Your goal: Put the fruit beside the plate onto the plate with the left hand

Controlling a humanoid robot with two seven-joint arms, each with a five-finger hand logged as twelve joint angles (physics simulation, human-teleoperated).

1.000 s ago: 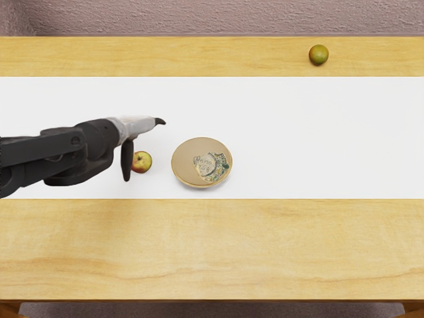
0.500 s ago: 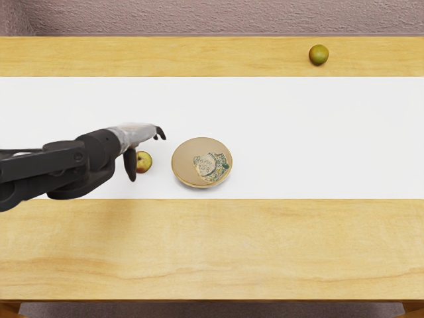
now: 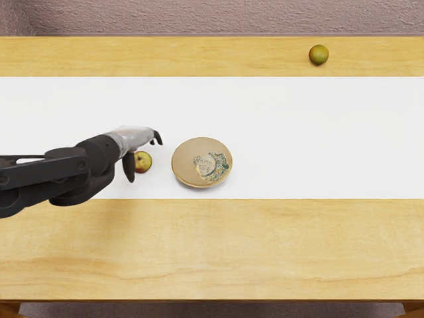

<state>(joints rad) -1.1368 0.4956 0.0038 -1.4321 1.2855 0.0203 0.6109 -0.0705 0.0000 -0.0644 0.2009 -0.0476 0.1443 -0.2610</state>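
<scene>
White runner (image 3: 298, 132): apple (image 3: 144, 161) apparently between left fingers (image 3: 128, 169), beside plate (image 3: 179, 163).

Two fruits are in view: one red-and-yellow apple (image 3: 144, 161) and one small greenish round fruit (image 3: 318, 54). Of the two, one lies on white cloth and one on bare wood. There is one plate (image 3: 185, 154), golden, with one patterned patch towards its right edge. One white strip (image 3: 298, 132) runs across one wooden surface (image 3: 212, 245), and the bare wood shows as two bands, one on each side of the strip. One dark arm (image 3: 53, 175) shows, ending in one hand (image 3: 136, 142).
</scene>
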